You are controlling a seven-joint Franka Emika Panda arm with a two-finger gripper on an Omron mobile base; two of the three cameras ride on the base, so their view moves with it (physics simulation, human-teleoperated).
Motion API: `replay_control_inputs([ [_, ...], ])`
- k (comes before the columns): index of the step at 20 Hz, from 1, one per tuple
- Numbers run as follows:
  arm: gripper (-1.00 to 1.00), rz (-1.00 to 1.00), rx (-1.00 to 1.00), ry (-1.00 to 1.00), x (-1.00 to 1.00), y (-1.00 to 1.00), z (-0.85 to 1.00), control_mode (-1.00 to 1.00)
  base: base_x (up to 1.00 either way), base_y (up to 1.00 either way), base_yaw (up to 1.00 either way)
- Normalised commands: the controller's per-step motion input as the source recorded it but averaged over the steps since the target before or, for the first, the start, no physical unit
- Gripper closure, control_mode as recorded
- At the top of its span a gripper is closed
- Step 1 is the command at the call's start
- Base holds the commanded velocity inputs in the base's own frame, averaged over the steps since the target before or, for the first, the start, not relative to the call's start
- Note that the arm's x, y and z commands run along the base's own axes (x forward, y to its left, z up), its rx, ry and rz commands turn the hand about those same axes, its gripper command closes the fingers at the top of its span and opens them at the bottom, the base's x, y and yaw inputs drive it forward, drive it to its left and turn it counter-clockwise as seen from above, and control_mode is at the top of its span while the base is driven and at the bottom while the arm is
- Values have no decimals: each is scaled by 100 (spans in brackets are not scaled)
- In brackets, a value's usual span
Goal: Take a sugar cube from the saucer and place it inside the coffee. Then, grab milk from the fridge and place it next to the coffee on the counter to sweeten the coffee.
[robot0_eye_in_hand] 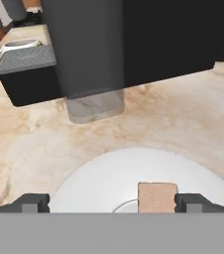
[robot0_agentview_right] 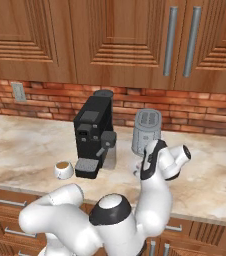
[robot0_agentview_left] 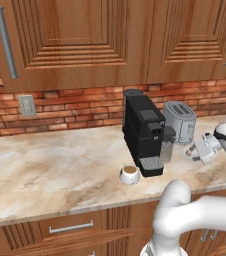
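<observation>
Sugar cube (robot0_eye_in_hand: 156, 197), tan, judged light, rigid and crumbly, is seen lying on the saucer (robot0_eye_in_hand: 99, 183) between the hand's (robot0_eye_in_hand: 111, 203) spread fingertips; gentle pinching across flat sides is advised.
</observation>
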Motion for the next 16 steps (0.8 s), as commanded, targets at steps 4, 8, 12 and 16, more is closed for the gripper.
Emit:
replay_control_inputs([
  [4,-100,0,0,0,25,0,-8,-100,0,0,0],
  [8,-100,0,0,0,34,0,0,-100,0,0,0],
  [12,-100,0,0,0,28,0,0,-100,0,0,0],
  [16,-100,0,0,0,11,0,-21,-100,0,0,0],
])
